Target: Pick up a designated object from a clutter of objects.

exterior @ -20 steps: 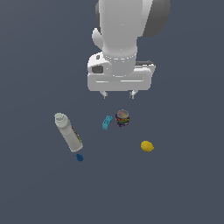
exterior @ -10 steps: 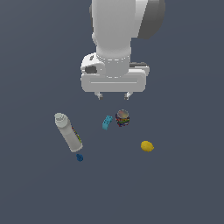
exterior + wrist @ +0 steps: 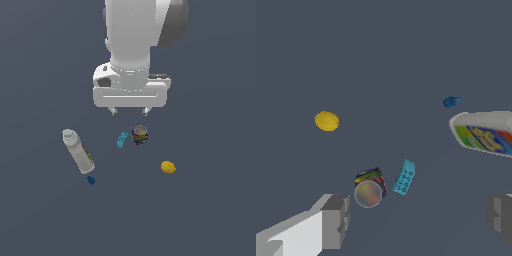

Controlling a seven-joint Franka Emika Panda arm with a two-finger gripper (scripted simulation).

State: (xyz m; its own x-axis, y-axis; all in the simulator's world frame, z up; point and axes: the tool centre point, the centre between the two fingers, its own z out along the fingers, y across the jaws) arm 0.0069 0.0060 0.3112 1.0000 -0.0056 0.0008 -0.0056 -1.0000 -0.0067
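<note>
The yellow lemon (image 3: 168,167) lies alone on the dark floor toward the exterior view's right; it also shows in the wrist view (image 3: 326,121). My gripper (image 3: 129,111) hangs open and empty high above the clutter, over the multicoloured can (image 3: 140,135) and teal block (image 3: 122,140), well apart from the lemon. In the wrist view my gripper (image 3: 418,216) shows two grey fingertips (image 3: 336,220) spread wide, with the can (image 3: 369,188) and the teal block (image 3: 404,177) between them.
A long white bottle (image 3: 78,150) lies toward the exterior view's left, with a tiny blue piece (image 3: 91,180) by its base. In the wrist view the bottle (image 3: 483,133) and the blue piece (image 3: 451,102) show too. The floor is plain dark grey.
My arm and gripper have shifted toward the exterior view's left and slightly lower over the clutter. The objects have not moved. The fingers stay open.
</note>
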